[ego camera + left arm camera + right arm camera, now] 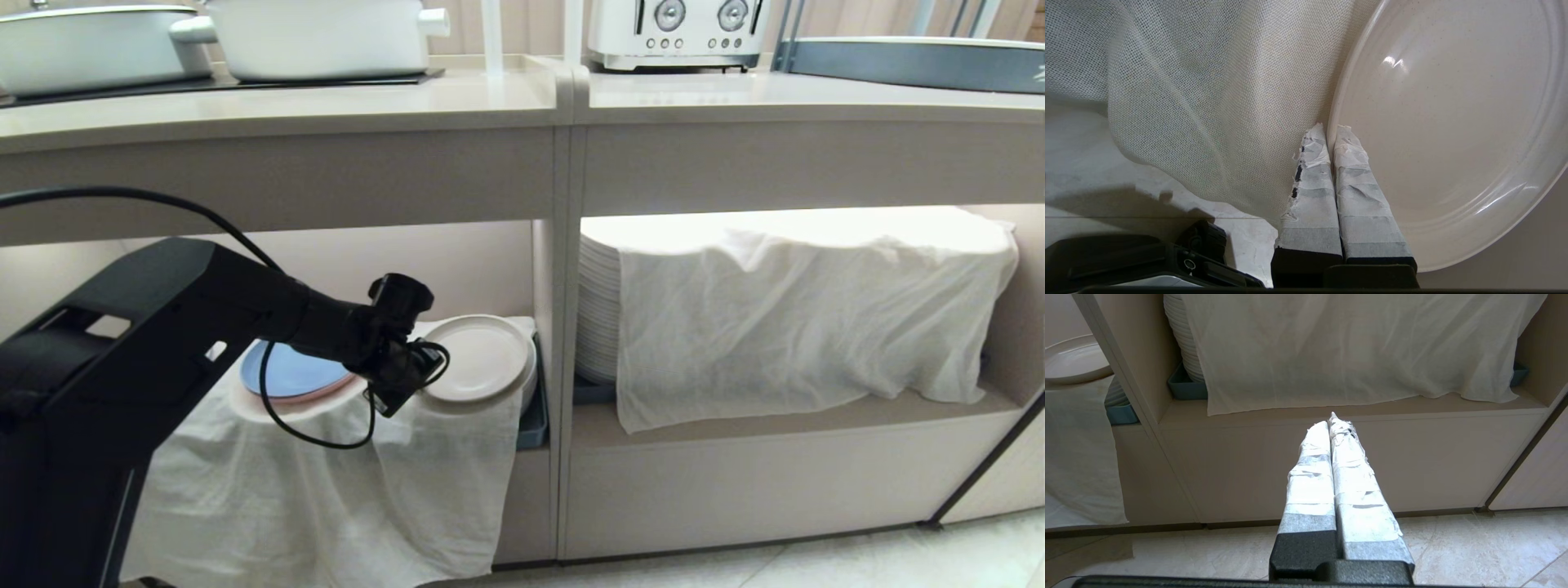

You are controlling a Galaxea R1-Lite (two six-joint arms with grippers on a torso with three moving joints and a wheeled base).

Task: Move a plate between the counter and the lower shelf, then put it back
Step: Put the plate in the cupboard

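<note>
The cream plate [478, 358] is held tilted over the cloth-draped stack in the left cubby of the lower shelf [775, 412]. My left gripper [420, 377] reaches in from the left and is shut on the plate's near-left rim. In the left wrist view the rim of the plate [1445, 122] runs between the taped fingers of the left gripper [1331, 130]. The right gripper [1333, 422] is shut and empty, hanging low in front of the shelf's right cubby; its view shows the plate [1073, 361] at the far left. The counter [326, 102] runs above.
A blue plate [290, 371] on a pink one sits left of the gripper on the draped cloth [343, 490]. A vertical divider [563, 327] stands right of the cream plate. A tall covered plate stack [784, 310] fills the right cubby. Pots [318, 37] and a toaster [678, 33] stand on the counter.
</note>
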